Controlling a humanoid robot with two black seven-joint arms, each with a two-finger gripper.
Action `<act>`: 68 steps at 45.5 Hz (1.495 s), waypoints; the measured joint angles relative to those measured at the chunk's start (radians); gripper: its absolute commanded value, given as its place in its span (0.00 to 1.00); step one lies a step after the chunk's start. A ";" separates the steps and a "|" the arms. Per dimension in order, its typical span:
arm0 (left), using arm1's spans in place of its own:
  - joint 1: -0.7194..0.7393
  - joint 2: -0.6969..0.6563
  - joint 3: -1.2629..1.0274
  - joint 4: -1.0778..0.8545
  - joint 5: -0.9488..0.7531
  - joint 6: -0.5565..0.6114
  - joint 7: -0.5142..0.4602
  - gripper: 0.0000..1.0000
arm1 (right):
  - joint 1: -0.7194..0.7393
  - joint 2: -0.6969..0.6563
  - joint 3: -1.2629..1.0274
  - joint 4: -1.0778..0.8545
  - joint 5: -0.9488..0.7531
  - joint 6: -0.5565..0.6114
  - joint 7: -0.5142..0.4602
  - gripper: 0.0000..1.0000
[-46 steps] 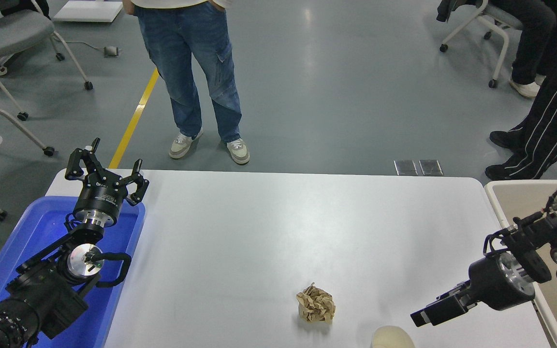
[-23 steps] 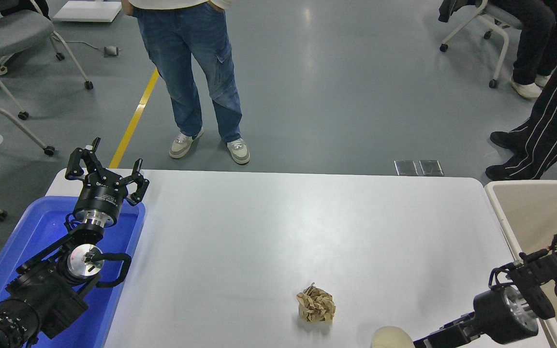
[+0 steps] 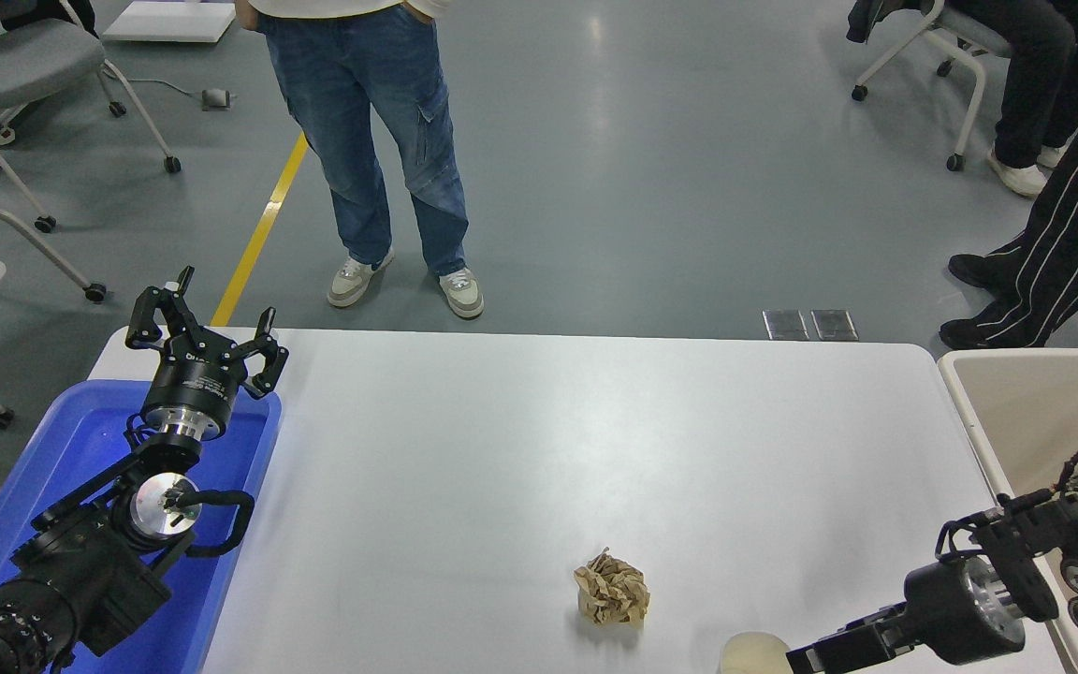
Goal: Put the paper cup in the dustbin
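Dustbin (image 3: 1016,393): off the counter's (image 3: 520,449) right edge, nothing seen inside.
Paper cup (image 3: 752,653): near edge, right of the brown paper ball (image 3: 611,590).
Right gripper (image 3: 806,658): against the cup; jaws' state unclear.
Left gripper (image 3: 202,337): over the blue tub (image 3: 249,440), jaws spread.
Change: right gripper slid slightly left.

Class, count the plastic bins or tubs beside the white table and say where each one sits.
2. The blue tub sits at the table's left end under the parked left arm; the dustbin stands off the right end. Neither hides another that I can see.
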 measured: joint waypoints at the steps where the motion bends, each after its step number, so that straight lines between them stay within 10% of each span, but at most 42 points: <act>1: 0.000 0.000 0.000 0.000 0.000 0.000 0.000 1.00 | -0.004 0.005 0.000 -0.004 0.002 0.000 0.000 0.97; 12: 0.000 0.000 0.000 0.000 0.000 0.000 0.000 1.00 | -0.081 0.075 0.001 -0.089 0.009 -0.063 0.000 0.68; 18: 0.000 0.000 0.000 0.000 0.000 0.000 0.000 1.00 | -0.109 0.101 -0.004 -0.122 0.004 -0.096 0.003 0.00; 68: 0.000 0.000 0.000 0.000 0.000 0.000 0.000 1.00 | 0.073 -0.013 -0.009 -0.064 -0.005 -0.122 0.117 0.00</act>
